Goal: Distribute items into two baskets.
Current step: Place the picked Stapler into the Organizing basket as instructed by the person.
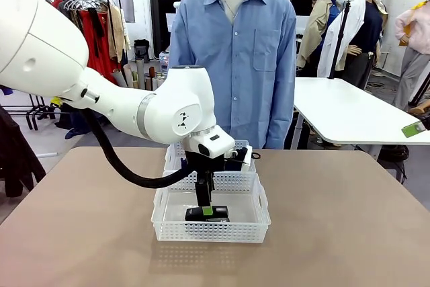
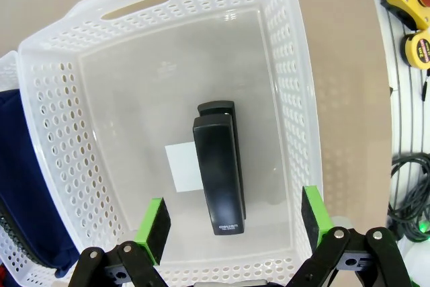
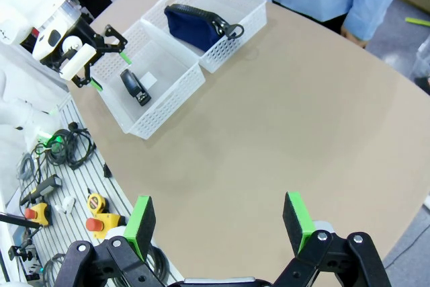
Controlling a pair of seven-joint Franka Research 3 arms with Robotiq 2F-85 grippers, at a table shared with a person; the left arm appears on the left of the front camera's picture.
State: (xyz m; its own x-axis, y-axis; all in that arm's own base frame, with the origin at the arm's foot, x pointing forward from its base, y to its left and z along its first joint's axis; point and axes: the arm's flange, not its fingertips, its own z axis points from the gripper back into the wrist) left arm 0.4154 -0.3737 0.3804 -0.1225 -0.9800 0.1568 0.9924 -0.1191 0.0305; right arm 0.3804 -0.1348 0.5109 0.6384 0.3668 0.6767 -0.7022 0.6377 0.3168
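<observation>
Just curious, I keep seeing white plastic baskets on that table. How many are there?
2. The near basket holds a black stapler, under the left arm's open fingers. The far basket, touching it on the person's side, holds a navy pouch. Nothing suggests a hidden third.

The left arm (image 1: 101, 92) reaches in from the left side, bends at the elbow and turns its wrist straight down, so the left gripper (image 1: 205, 210) points at the table below. Its jaws stand wide apart with nothing between them, and the green pads (image 2: 156, 223) face each other. The right gripper (image 3: 218, 226) hangs high above the table, tilted downward, its jaws likewise spread wide and holding nothing. The person (image 1: 232, 58) stands upright at the far edge, arms down.
</observation>
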